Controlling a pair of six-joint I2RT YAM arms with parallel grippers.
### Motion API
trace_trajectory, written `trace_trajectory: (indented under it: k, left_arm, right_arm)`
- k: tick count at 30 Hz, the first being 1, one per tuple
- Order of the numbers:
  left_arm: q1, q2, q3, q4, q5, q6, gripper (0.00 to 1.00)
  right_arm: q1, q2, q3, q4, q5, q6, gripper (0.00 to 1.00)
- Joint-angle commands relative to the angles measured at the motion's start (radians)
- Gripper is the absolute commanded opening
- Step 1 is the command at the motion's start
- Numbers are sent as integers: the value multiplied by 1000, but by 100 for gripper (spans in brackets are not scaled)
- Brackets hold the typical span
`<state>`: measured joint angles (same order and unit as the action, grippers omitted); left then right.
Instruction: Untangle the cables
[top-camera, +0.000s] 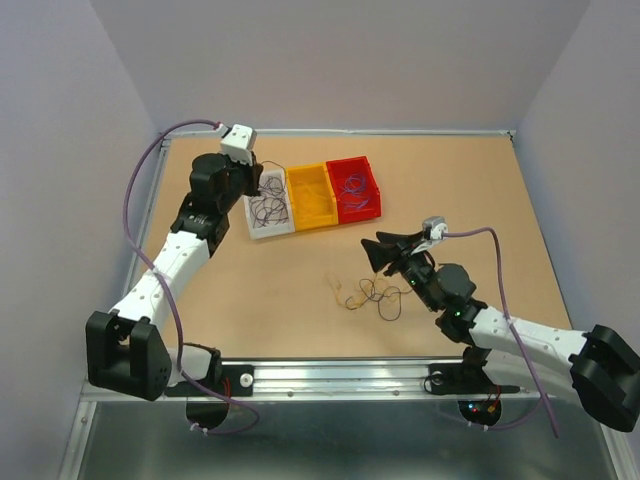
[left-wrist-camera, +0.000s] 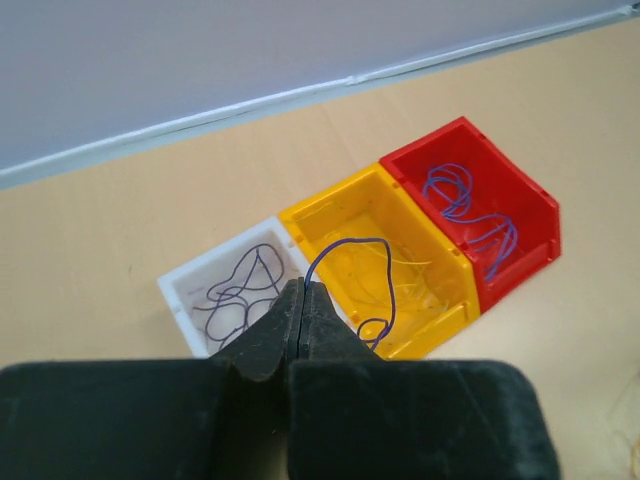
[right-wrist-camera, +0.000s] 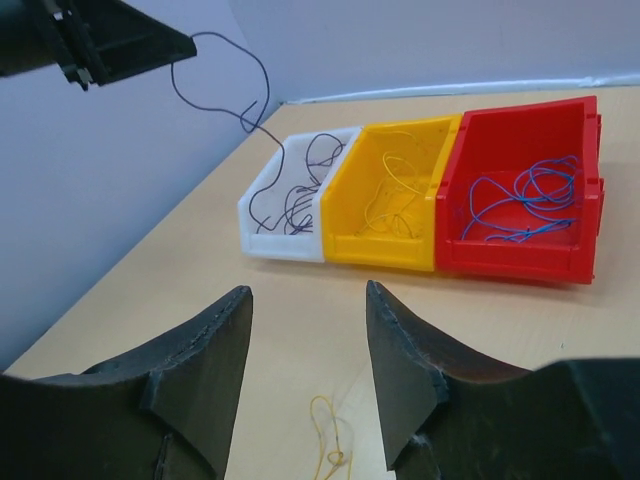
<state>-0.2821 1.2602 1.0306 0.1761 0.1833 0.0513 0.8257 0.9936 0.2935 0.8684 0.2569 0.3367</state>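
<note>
A loose bunch of yellow and dark cables (top-camera: 366, 293) lies on the table in front of the bins. My right gripper (top-camera: 373, 252) hovers just right of and above the bunch, open and empty (right-wrist-camera: 308, 290). One yellow cable (right-wrist-camera: 334, 442) shows on the table below its fingers. My left gripper (left-wrist-camera: 303, 286) is shut on a single dark purple cable (left-wrist-camera: 386, 262), which loops out over the yellow bin. In the right wrist view that gripper (right-wrist-camera: 130, 45) is high at the upper left, with the cable (right-wrist-camera: 252, 108) dangling toward the white bin.
Three small bins stand in a row at the back: a white bin (top-camera: 270, 230) with dark wires, a yellow bin (top-camera: 314, 222) with yellow wires, and a red bin (top-camera: 360, 212) with blue-purple wires. Walls enclose the table on three sides.
</note>
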Motion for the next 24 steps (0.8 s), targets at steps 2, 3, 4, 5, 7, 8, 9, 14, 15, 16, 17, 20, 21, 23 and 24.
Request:
trace_trajectory:
  k: [2, 3, 4, 5, 7, 8, 9, 14, 15, 16, 17, 20, 21, 23, 24]
  left_arm:
    - [49, -19, -50, 207, -106, -24, 0]
    - [57, -1, -49, 209, -116, -27, 0]
    - [66, 10, -38, 207, -123, -25, 0]
    - [70, 24, -27, 197, -155, -24, 0]
    - [78, 60, -9, 194, -173, -24, 0]
    - [80, 76, -6, 197, -174, -12, 0]
    - [80, 109, 9, 192, -176, -4, 0]
    - [73, 287, 137, 4, -226, 76, 0]
    - [73, 350, 173, -33, -208, 91, 0]
    - [69, 382, 192, -68, -188, 102, 0]
    - [54, 416, 213, -151, -191, 116, 0]
    - [-15, 557, 281, -249, -234, 166, 0]
    - [-26, 591, 299, -265, -243, 170, 0]
    - [-31, 675, 350, -299, -246, 167, 0]
    - [-29, 701, 358, -299, -251, 167, 0]
  right_arm:
    - [1, -41, -25, 41, 27, -2, 55]
    - [0, -46, -25, 37, 27, -2, 56]
    - [0, -49, -27, 37, 25, -2, 56]
    - [1, -58, -27, 32, 27, -2, 56]
    - [1, -67, -28, 27, 30, -2, 56]
    - [1, -73, -28, 23, 28, -2, 56]
    - [1, -81, -28, 21, 30, -1, 56]
    - [1, -96, -30, 9, 45, -1, 57]
    - [0, -98, -30, 6, 47, 1, 57]
    - [1, -101, -28, 3, 50, 2, 57]
    - [1, -101, -27, 0, 51, 4, 57]
    - [0, -96, -22, -8, 64, 5, 57]
    - [0, -96, -22, -11, 67, 5, 57]
    - [0, -96, -20, -16, 67, 7, 57]
    - [1, -99, -20, -17, 68, 7, 58]
